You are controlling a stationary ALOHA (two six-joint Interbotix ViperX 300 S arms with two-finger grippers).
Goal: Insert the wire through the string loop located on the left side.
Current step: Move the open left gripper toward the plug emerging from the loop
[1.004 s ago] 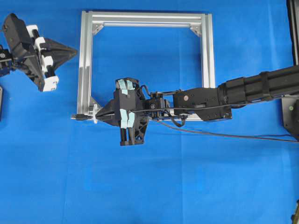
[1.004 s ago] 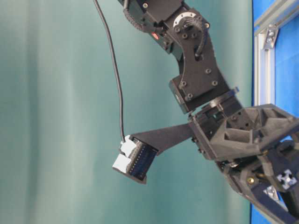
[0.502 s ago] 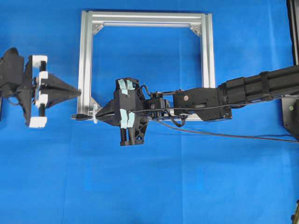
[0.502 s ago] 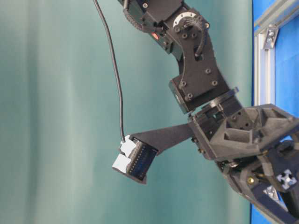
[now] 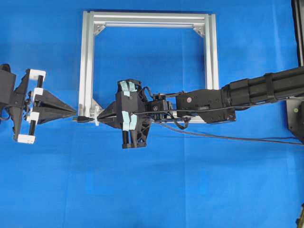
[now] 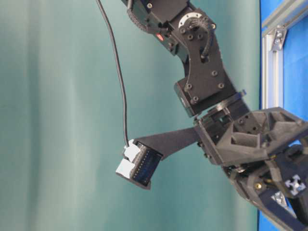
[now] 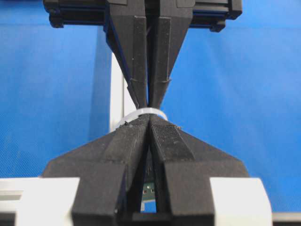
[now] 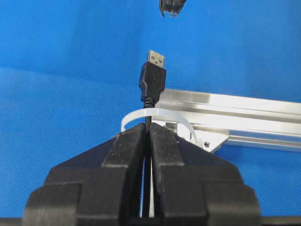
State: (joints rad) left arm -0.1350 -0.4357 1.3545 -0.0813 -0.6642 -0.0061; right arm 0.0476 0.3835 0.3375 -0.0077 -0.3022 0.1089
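My right gripper [image 5: 99, 117] is shut on the wire [image 8: 148, 101] at the lower left corner of the silver frame [image 5: 85, 57]. The wire runs through the white string loop [image 8: 136, 114], which arches just in front of the right fingertips. Its black plug [image 8: 153, 77] with the metal tip sticks out beyond the loop, to the left in the overhead view [image 5: 81, 118]. My left gripper [image 5: 75, 112] is shut and empty, and it points at the plug from the left. Its fingertips [image 8: 171, 7] stand a short way off the plug. The left wrist view shows the loop [image 7: 141, 113] just past the left gripper [image 7: 150, 117].
The frame is an open square on the blue cloth [image 5: 152, 190]. The wire's slack [image 5: 228, 138] trails right under my right arm [image 5: 256, 90]. A black arm [image 6: 207, 77] fills the table-level view, and a frame rail [image 6: 269, 62] shows at its right edge.
My left gripper has swung down and turned, so its shut tips now point at the plug by the frame's lower left corner. The right gripper, wire and loop have not moved.
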